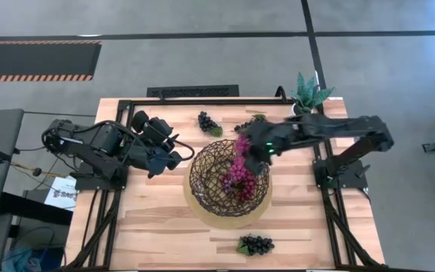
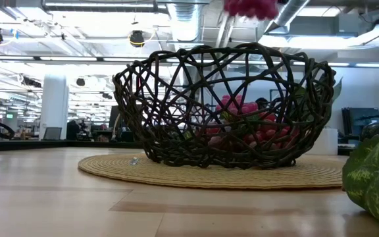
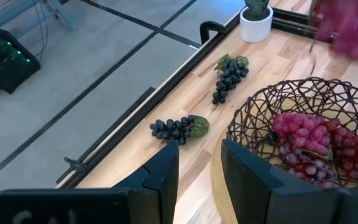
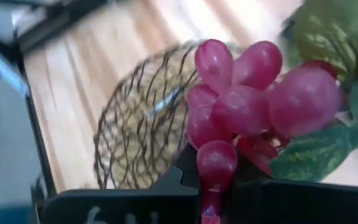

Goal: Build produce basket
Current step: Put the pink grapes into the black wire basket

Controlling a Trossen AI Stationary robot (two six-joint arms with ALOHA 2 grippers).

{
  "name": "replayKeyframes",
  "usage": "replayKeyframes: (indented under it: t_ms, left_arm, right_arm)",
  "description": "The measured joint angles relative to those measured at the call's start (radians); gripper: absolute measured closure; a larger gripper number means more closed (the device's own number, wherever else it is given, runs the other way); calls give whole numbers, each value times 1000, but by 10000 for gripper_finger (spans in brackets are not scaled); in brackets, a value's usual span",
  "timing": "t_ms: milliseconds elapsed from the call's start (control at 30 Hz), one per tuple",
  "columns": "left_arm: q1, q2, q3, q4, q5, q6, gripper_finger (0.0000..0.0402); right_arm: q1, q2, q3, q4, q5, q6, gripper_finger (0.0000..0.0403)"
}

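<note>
Holding red grape bunch point(image 1: 242, 146) over basket point(image 1: 206, 162); labels unreadable.

Wooden table point(image 1: 157, 227), small white pot with green plant point(image 3: 255, 18), black table frame point(image 1: 338, 219)

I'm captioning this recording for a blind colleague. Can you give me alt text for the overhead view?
Seen from above, the right pincer holds a red grape bunch over the far rim of a dark woven basket that already contains red grapes. Three dark grape bunches lie on the wooden table, and the left pincer waits beside the basket, empty.
</note>
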Motion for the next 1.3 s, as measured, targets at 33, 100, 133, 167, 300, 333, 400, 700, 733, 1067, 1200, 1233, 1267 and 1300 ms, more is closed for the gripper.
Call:
replayKeyframes:
  t_ms: [33, 100, 133, 167, 300, 333, 400, 700, 733, 1067, 1200, 1233, 1267, 1300]
  left_arm:
    - [0, 0, 0, 0, 2, 0, 292]
    - [0, 0, 0, 0, 4, 0, 292]
    - [0, 0, 0, -1, 8, 0, 292]
    - [0, 0, 0, -1, 11, 0, 292]
    - [0, 0, 0, -5, 21, 4, 292]
    - [0, 0, 0, -7, 21, 5, 292]
    - [0, 0, 0, -9, 21, 6, 292]
    - [0, 0, 0, -23, 56, 18, 292]
    - [0, 0, 0, -23, 61, 23, 292]
    - [0, 0, 0, -33, 77, 38, 292]
    - [0, 0, 0, -36, 92, 46, 292]
    - [0, 0, 0, -36, 92, 46, 292]
    - [0, 0, 0, -36, 92, 46, 292]
    - [0, 0, 0, -36, 92, 46, 292]
  right_arm:
    - [-6, 23, 0, -1, -38, -20, 386]
    - [-10, 79, 0, -5, -89, -50, 386]
    - [-10, 104, 0, -8, -112, -62, 386]
    - [-10, 133, 0, -15, -129, -71, 386]
    - [4, 226, -1, -8, -208, -103, 386]
    - [8, 244, -1, -10, -225, -113, 386]
    - [21, 281, 0, 6, -265, -117, 386]
    - [90, 400, -1, 45, -294, -64, 386]
    - [94, 415, -1, 48, -294, -63, 386]
    - [97, 492, 0, 10, -229, -52, 386]
    - [96, 487, -2, -16, -202, -22, 365]
    - [96, 485, -1, -11, -201, -17, 351]
    - [97, 485, -1, -8, -200, -15, 336]
    - [99, 485, -1, -8, -196, -9, 321]
